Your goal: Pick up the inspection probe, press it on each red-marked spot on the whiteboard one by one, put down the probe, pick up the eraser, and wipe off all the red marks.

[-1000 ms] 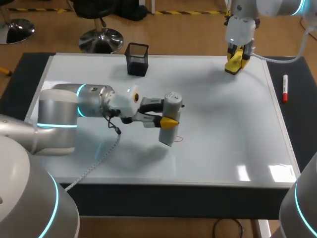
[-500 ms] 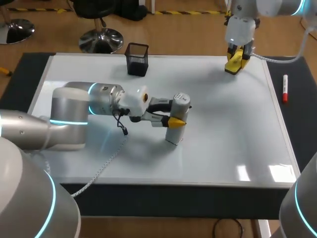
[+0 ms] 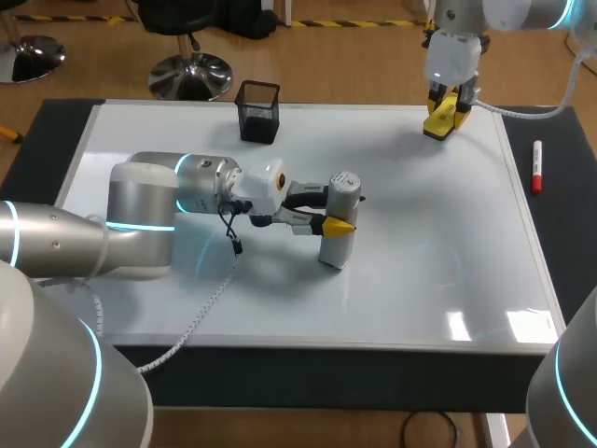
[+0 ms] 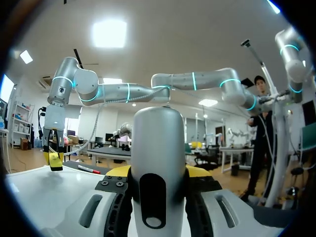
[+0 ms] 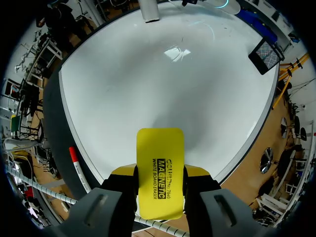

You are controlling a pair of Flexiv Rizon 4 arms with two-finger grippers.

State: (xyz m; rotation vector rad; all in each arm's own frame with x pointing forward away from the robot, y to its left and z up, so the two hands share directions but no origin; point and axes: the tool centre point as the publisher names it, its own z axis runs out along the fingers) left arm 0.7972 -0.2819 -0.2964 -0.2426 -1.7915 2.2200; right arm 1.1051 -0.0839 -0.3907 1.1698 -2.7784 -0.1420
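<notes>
**Pressing the probe to the board, eraser held ready at the far corner**

Nearest the camera, the left arm reaches in low across the whiteboard [image 3: 438, 233]. The left gripper [image 3: 338, 218] is clenched on the inspection probe [image 3: 336, 245], with a yellow-tipped finger on either side of the grey cylinder. The left wrist view shows the same grip, with the probe [image 4: 158, 158] filling the gap between the fingers of the gripper [image 4: 158, 174].

The probe stands nearly upright near the middle of the board, with its lower end on the white surface. That posture suits pressing on a marked spot. No red mark can be made out around its foot, so if one is there the probe hides it.

Farther back, a black mesh pen holder [image 3: 258, 112] stands on the far side of the board. A red-capped marker [image 3: 536, 166] lies on the dark mat [image 3: 569, 224] just beside the board's right edge.

Farthest off, the right gripper [image 3: 441, 119] hangs over the far right corner of the board. It grasps the yellow eraser [image 3: 437, 123] flat between both fingers, as the right wrist view confirms for the eraser [image 5: 159, 170]. It is probably parked there, out of the probe's way, ready for the wiping step.
</notes>
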